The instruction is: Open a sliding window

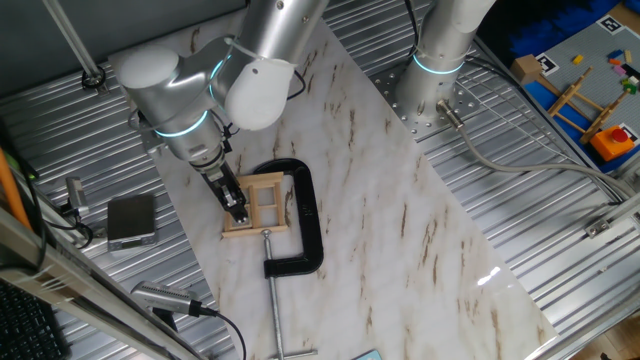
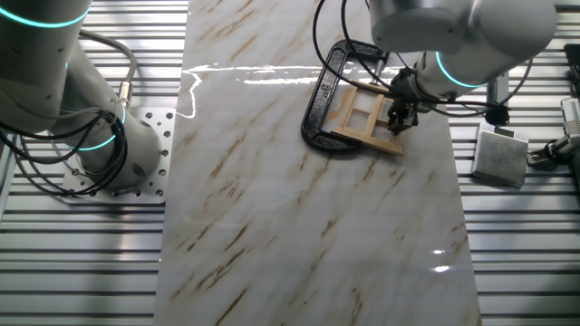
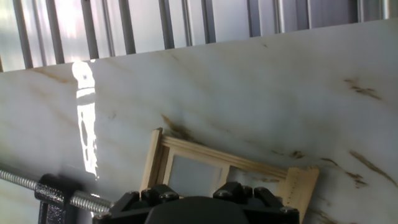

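Claw [image 1: 236, 203] pressing down on sliding window [image 1: 262, 205], grip unclear, possibly clenched, window lying flat on marble bench [image 1: 400, 230], sitting inside black C-clamp [image 1: 305, 215]

Wooden sliding window [image 1: 262, 203], seemingly flat

Black C-clamp [image 1: 305, 215] lying flat on the marble-patterned board [image 1: 400, 220], its threaded screw [image 1: 274, 290] running toward the near edge; clamp also showing in the other fixed view [image 2: 319, 104] and, partly, in the hand view [image 3: 53, 193]. Board sitting on the ribbed metal bench [image 1: 560, 230]. Small grey box [image 1: 131, 219] resting on the bench beside the board. Wooden rack toy [image 1: 578, 98] lying by an orange piece [image 1: 612, 142] on a blue surface, far corner.
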Controlling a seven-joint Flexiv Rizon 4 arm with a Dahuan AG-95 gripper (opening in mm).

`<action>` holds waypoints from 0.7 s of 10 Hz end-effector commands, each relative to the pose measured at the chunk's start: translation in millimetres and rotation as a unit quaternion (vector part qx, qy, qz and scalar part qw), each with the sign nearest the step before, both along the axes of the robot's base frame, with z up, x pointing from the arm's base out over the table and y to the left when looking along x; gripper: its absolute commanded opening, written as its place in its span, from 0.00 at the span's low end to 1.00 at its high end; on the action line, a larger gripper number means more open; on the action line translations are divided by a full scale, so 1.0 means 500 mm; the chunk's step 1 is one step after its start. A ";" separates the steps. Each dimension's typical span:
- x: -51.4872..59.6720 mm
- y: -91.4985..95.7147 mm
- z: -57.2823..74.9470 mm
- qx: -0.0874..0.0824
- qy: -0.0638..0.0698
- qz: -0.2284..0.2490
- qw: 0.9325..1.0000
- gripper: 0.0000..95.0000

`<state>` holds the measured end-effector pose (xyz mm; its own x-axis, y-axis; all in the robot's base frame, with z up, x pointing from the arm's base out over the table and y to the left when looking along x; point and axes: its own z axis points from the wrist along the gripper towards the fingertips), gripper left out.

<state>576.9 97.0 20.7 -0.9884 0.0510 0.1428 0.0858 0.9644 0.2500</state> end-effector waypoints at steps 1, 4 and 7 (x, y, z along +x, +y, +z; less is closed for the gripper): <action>0.003 0.001 -0.002 0.000 0.000 0.000 1.000 0.60; 0.006 0.007 -0.005 0.002 -0.002 0.001 1.000 0.60; 0.007 0.014 -0.004 0.004 -0.004 0.002 1.000 0.60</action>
